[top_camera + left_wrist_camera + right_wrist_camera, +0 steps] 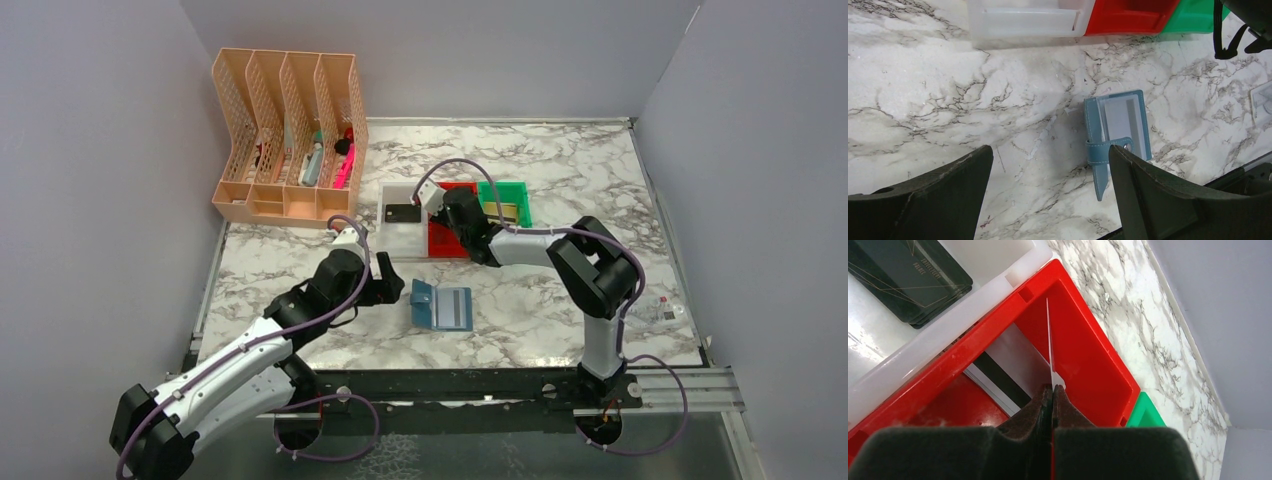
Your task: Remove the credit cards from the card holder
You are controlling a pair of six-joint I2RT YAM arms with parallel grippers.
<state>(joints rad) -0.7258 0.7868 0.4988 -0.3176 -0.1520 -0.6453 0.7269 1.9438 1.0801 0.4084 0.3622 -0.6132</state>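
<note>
On the marble tabletop (560,300), near its front edge, the card holder (442,306) is found lying open and flat, well apart from the three bins behind it. In the left wrist view the card holder (1120,125) is seen as a blue bifold with its strap (1100,167) hanging off the near side. A pale grey panel is noted in the inner pocket; whether that is a card or only the pocket cannot be told. The left claw (392,290) is placed just left of the card holder, low over the tabletop. The left claw (1050,155) is observed with its fingers spread wide and nothing between them. The right claw (437,203) is positioned over the red bin (452,232), which stands between the white bin (400,240) and the green bin (505,190). In the right wrist view the right claw (1052,390) is recorded as closed, and a thin pale card (1048,335) is pinched between its pads, seen edge-on and standing upright above the red bin (1088,355). A silver card (1013,362) with a black stripe is noted lying flat on that bin's floor. A small stack of black cards (913,275) is logged in the white bin (948,335). Only a corner of the green bin (1143,415) is visible there. A peach mesh file rack (285,140) is recorded at the far left corner.
</note>
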